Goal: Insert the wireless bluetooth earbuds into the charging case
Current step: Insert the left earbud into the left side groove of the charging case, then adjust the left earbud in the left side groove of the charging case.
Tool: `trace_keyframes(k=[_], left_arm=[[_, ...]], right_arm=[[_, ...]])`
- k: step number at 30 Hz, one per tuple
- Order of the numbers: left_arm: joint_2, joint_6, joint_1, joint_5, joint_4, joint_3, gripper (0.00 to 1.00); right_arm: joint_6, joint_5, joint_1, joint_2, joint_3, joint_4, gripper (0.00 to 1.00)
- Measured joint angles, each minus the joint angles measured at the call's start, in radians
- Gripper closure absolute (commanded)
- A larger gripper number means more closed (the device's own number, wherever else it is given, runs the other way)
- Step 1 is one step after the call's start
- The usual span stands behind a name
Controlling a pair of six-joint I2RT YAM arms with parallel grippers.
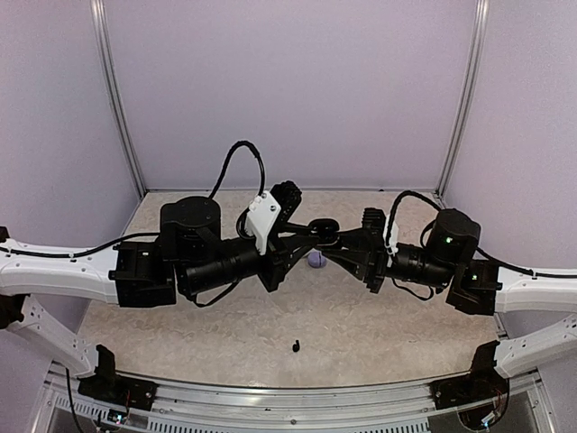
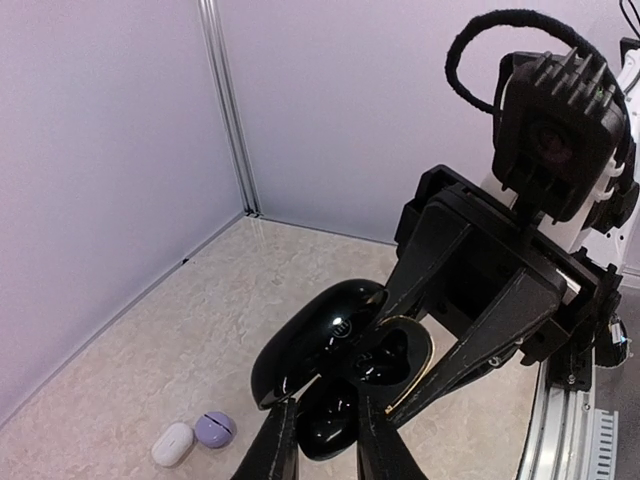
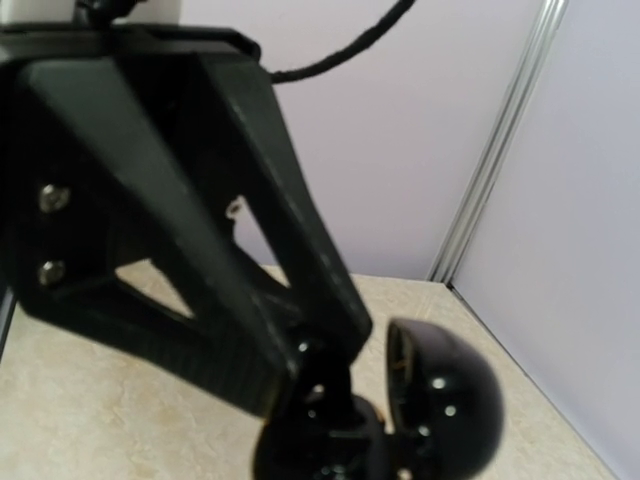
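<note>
One black case (image 2: 320, 340), one white case (image 2: 172, 444), one lavender case (image 2: 214, 429), one black earbud (image 1: 296, 345).

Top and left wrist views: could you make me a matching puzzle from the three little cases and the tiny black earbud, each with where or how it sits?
Things:
1 black case
2 white case
3 lavender case
4 black earbud

Places and states:
A shut on the table, showing in both views
B open, lifted off the table
C alone near the table's front edge
D shut on the table, hidden in the top view

Pairs: 1-B, 2-D, 3-A, 4-C
</note>
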Motion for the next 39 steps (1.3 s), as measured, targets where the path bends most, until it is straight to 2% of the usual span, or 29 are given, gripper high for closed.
trace_keyframes(k=[4, 12, 19, 24, 29, 39], left_arm=[[-0.025, -0.012, 0.007, 0.009, 0.011, -0.020, 0.55], [-0.103, 0.013, 0.037, 0.017, -0.006, -0.137, 0.41], [-0.222, 0.061, 0.046, 0.097, -0.010, -0.185, 0.40], [-0.281, 0.100, 0.049, 0.159, -0.011, -0.185, 0.35], [-0.277, 0.131, 0.055, 0.225, -0.059, -0.160, 0.31], [-0.251, 0.130, 0.057, 0.391, -0.099, -0.113, 0.31]], right_arm=[[0.001, -0.013, 0.001, -0.002, -0.003, 0.025, 1.00], [0.016, -0.075, 0.011, -0.035, -0.008, 0.142, 1.00], [0.043, -0.103, 0.011, -0.040, -0.008, 0.164, 1.00], [0.082, -0.183, 0.004, -0.040, -0.008, 0.146, 1.00], [0.112, -0.270, 0.000, -0.038, -0.007, 0.094, 1.00], [0.129, -0.352, -0.001, -0.016, 0.023, 0.027, 1.00]])
